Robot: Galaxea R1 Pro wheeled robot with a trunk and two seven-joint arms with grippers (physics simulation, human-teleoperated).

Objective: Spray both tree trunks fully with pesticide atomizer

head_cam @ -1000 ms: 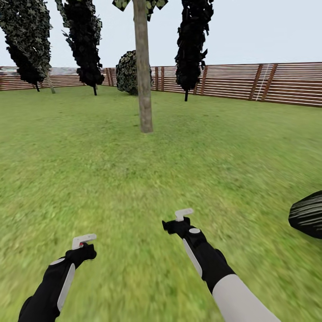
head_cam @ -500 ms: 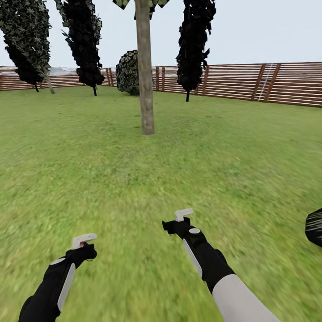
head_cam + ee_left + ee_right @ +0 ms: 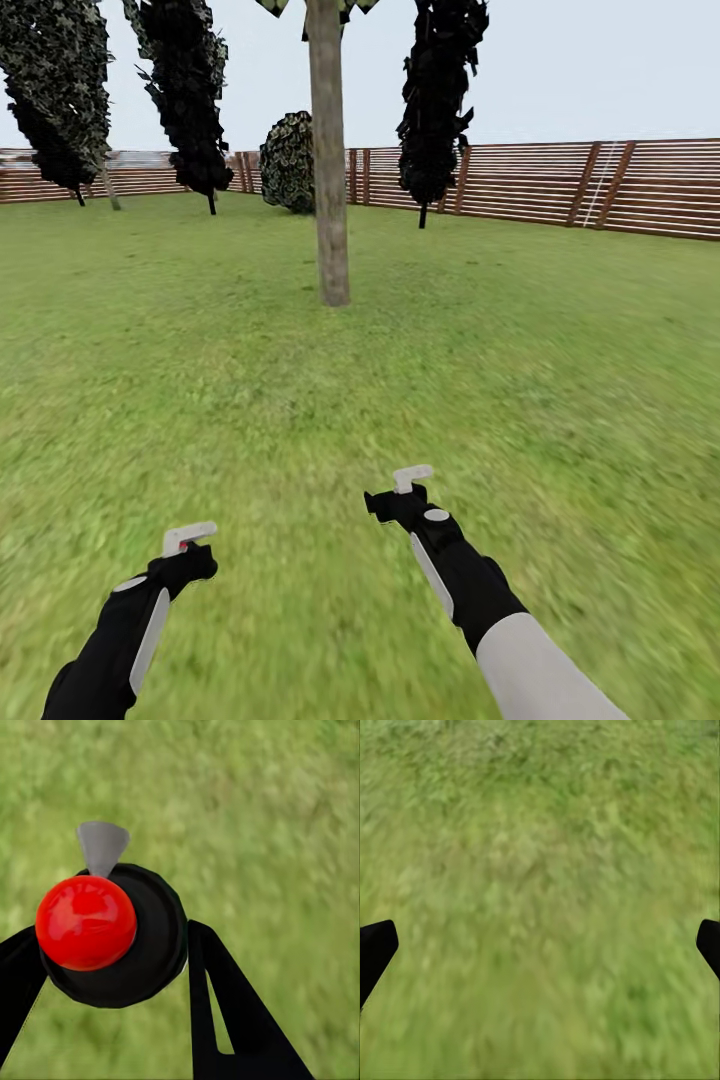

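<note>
One tree trunk (image 3: 330,200) of the pale, mottled kind stands ahead of you on the lawn (image 3: 520,380), well apart from both arms, with the slatted fence (image 3: 610,190) and dark conifers (image 3: 436,100) behind it. The step in hand appears to be the approach to this trunk for spraying.

1. Check the load. The left claw (image 3: 188,538) is closed narrow on the pesticide atomizer (image 3: 154,945). In the left wrist view its round black body sits between the two dark fingers (image 3: 225,1012) and touches both. A red knob (image 3: 86,921) faces the camera and a grey nozzle (image 3: 103,846) points away over the grass. Judge the grip as seated, but do not loosen it while driving.

2. Check the spare arm. The right claw (image 3: 412,478) is spread wide and holds nothing; the right wrist view shows its fingertips (image 3: 375,949) at either edge with grass between. Keep this arm low and out of the spray line.

3. Close the gap. Drive straight, keeping the trunk centred in the head view. Stop near the trunk, before either arm can strike the bark.

4. Aim. The nozzle now points at the lawn, not at the tree. Raise and turn the left wrist until the nozzle faces the trunk squarely.

5. Plan coverage. Sweep from base upward, and expect to reposition around the trunk, since one side alone is unlikely to count as full cover
</note>
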